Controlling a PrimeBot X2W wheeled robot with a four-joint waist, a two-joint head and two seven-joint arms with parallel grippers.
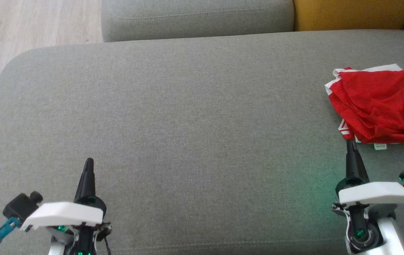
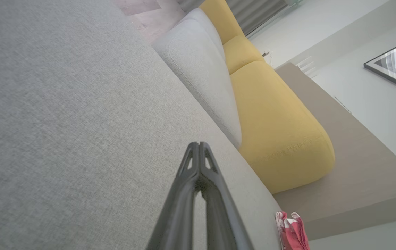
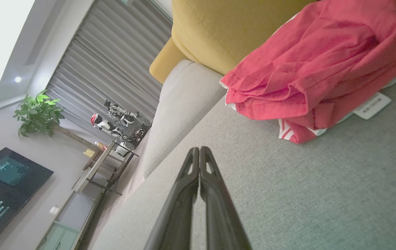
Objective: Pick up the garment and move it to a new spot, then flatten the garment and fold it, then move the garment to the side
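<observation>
Head view first: the red garment point(image 1: 375, 102) lies in a rumpled, layered heap on the grey sofa seat point(image 1: 187, 124). It sits just ahead of the right claw point(image 1: 352, 150) and a touch to its outer side, with a white label point(image 1: 380, 146) poking out of the near edge. That claw's two dark fingers are pressed together into one spike, pinching nothing. The tip points at the garment's striped near corner and looks just short of it, though from up here I can't swear it isn't brushing the cloth. The right wrist view has bare grey fabric under the closed tip and the red folds ahead and off to one side. The left claw point(image 1: 88, 166) is well away across the seat, likewise pressed together and empty, over bare upholstery.

To my eye nothing is in hand. The heap is layered but not squared, so I take this for the opening step, with the pick-up not yet made. It could as well be a garment already set aside; I can't tell which. If it is the start, the right claw needs to spread its fingers, ease forward onto the near edge and close on a good fold of cloth without snagging the seat cover.
</observation>
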